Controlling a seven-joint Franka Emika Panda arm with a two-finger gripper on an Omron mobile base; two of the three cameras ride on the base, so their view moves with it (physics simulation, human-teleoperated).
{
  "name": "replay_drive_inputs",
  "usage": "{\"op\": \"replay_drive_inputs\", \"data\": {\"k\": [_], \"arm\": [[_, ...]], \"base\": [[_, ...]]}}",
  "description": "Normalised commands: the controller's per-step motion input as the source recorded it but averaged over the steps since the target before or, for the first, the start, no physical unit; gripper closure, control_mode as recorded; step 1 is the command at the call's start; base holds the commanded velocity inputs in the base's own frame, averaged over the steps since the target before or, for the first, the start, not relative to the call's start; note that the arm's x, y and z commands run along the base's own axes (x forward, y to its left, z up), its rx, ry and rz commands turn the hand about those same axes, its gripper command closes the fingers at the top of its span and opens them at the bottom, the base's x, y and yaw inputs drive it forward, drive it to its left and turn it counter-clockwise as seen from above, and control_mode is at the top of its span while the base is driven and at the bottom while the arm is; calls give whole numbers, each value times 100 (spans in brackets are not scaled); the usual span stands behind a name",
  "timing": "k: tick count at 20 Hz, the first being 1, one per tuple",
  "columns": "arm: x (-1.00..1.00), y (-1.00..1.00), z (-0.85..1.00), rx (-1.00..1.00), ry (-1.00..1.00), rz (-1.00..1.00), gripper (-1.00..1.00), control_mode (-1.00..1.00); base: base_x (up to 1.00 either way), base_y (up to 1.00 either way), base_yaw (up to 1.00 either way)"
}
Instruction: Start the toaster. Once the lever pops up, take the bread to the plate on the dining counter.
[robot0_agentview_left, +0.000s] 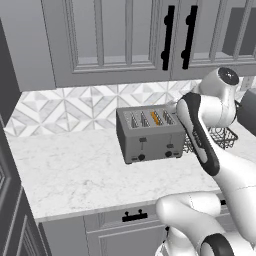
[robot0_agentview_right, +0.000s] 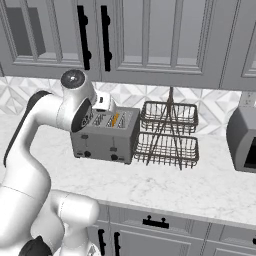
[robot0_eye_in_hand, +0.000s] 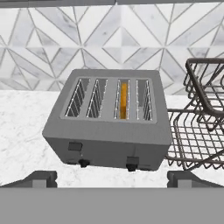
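Note:
The boxy grey toaster (robot0_eye_in_hand: 109, 127) stands on the marble worktop against the tiled wall, its front face toward me; it is also seen as toaster (robot0_agentview_left: 150, 134) and toaster (robot0_agentview_right: 106, 134). The orange-tan bread (robot0_eye_in_hand: 124, 100) sits deep in the third slot from the left, seen too as bread (robot0_agentview_left: 156, 118). The right lever (robot0_eye_in_hand: 131, 161) sits lower than the left lever (robot0_eye_in_hand: 75, 146). My gripper (robot0_eye_in_hand: 113, 179) is open, hovering in front of and above the toaster, touching nothing. The plate and the dining counter are out of view.
A dark two-tier wire rack (robot0_agentview_right: 167, 132) stands right beside the toaster on its right, also seen as rack (robot0_eye_in_hand: 201, 118). A grey appliance (robot0_agentview_right: 245, 137) sits further right. Upper cabinets (robot0_agentview_left: 125, 40) hang overhead. Bare marble (robot0_agentview_left: 70, 170) spreads left of the toaster.

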Motion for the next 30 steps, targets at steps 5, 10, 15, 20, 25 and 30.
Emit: {"op": "replay_drive_inputs", "data": {"k": [5, 10, 15, 20, 25, 30], "arm": [[1, 0, 27, 0, -4, 3, -100, -100], [0, 0, 36, 0, -6, 0, -100, -100], [0, 0, 7, 0, 0, 0, -100, -100], [0, 0, 0, 0, 0, 0, -100, -100], [0, 0, 0, 0, 0, 0, -100, -100], [0, 0, 0, 0, 0, 0, -100, -100]], "base": [[0, 0, 0], [0, 0, 0], [0, 0, 0], [0, 0, 0], [0, 0, 0], [0, 0, 0]]}}
